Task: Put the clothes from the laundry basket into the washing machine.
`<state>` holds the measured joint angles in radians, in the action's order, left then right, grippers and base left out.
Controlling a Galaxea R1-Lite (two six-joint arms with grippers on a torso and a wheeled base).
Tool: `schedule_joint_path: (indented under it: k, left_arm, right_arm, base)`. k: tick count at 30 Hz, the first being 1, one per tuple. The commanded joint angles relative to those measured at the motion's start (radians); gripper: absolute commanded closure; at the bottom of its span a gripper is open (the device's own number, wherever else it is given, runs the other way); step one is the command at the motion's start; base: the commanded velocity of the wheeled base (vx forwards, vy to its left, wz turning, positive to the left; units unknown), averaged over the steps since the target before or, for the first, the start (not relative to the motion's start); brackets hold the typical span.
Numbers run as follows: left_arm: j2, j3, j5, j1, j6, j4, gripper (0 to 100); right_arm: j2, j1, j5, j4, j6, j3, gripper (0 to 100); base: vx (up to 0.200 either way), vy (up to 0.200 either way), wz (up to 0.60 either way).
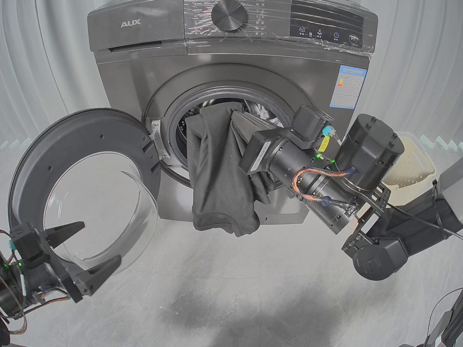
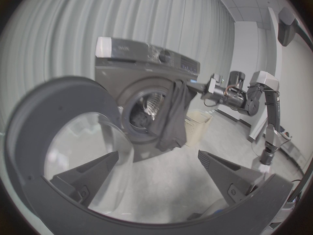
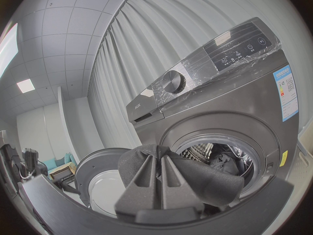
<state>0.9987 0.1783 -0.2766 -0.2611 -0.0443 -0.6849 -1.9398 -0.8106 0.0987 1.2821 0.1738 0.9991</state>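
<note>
1. Clothes first: one dark grey garment (image 1: 219, 169) hangs in front of the washing machine (image 1: 135, 73). It lies across the round opening, its upper end near the top of the opening. Its hem is down by the machine's base, above the floor (image 1: 241, 275).
2. The right fingers (image 3: 146, 186) are nearly closed, with a narrow gap between them. The garment's upper part is bunched over their tips and gripped there, and cloth falls away on both sides.
3. These fingers point at the opening, their tips still out in front of its mouth. Nearly all of the garment hangs below the fingers, outside the drum.
4. The hanging cloth seems to brush the lower rim of the opening. The folds hide the spot, so I cannot tell for sure.
5. Inside the drum (image 3: 199, 149), beyond the fingertips, lies another dark piece of clothing (image 3: 225, 164). It is apart from the gripped garment.
6. The left fingers (image 1: 65, 231) are spread wide and hold nothing. They sit low in front of the open door (image 1: 72, 140), close to its glass bowl but not touching it. They are well apart from the garment.
7. The door stands swung out to the robot's left, on the hinge side of the opening.
8. The pale laundry basket (image 1: 415, 165) stands on the floor just beside the machine on the robot's right, partly behind the right arm.
</note>
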Motion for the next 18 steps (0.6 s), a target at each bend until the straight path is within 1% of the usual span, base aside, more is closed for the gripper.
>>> schedule_joint_path:
  k: [1,6,8,10,14,15,18]
  left_arm:
    - [0.331,0.020,-0.013,-0.142,0.035,-0.133,0]
    - [0.480,0.055,-0.009,-0.165,0.041,-0.248,0]
    - [0.528,0.070,-0.009,-0.167,0.041,-0.268,0]
    - [0.554,0.079,-0.010,-0.173,0.047,-0.277,0]
    - [0.604,0.113,-0.010,-0.227,0.103,-0.283,0]
    - [0.618,0.124,-0.009,-0.241,0.112,-0.283,0]
    - [0.663,0.150,-0.001,-0.259,0.116,-0.289,0]
  right_arm:
    - [-0.064,0.005,-0.001,-0.014,0.004,0.095,100]
    - [-0.080,0.016,0.003,-0.014,0.004,0.113,100]
    - [-0.085,0.018,0.007,-0.012,0.004,0.113,100]
    - [-0.093,0.021,0.009,-0.009,0.004,0.115,100]
    - [-0.100,0.025,0.010,-0.004,0.004,0.119,100]
    - [-0.105,0.025,0.010,-0.001,0.004,0.122,100]
    - [-0.108,0.025,0.012,0.000,0.004,0.125,100]
  base:
    - [0.000,0.000,0.00]
    - [0.000,0.000,0.00]
    - [0.000,0.000,0.00]
    - [0.000,0.000,0.00]
    - [0.000,0.000,0.00]
    - [0.000,0.000,0.00]
    - [0.000,0.000,0.00]
